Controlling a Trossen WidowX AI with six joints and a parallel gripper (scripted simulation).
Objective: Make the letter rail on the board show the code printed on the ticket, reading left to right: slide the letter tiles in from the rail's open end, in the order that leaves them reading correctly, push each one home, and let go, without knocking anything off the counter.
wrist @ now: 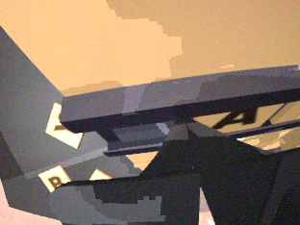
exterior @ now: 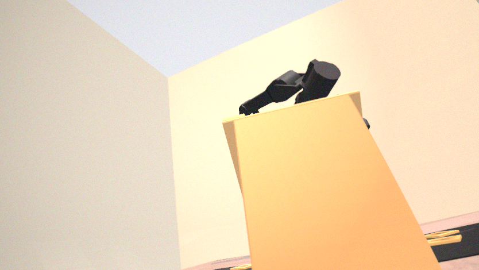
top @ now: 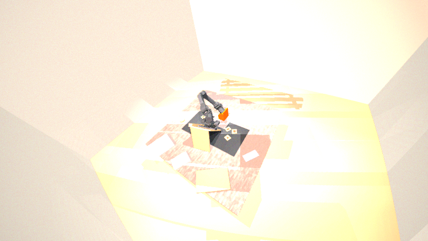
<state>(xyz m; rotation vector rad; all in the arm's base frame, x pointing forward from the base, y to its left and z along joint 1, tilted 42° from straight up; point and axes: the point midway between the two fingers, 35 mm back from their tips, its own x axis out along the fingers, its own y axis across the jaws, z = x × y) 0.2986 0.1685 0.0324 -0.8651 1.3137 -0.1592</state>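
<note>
Partly done, with the A tile point(wrist: 237, 118) in the rail point(top: 213, 128) point(wrist: 159, 102). Left to judge: loose tiles point(top: 234, 131) point(wrist: 54, 181) at right. Closed, with nothing in the gripper point(top: 216, 123) point(wrist: 188, 131).

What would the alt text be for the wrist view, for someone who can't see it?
The gripper's dark closed fingers reach toward a dark letter rail on a tan board, with a tile marked A in the rail. At left, a B tile and two partly hidden tiles lie on a dark mat.
</note>
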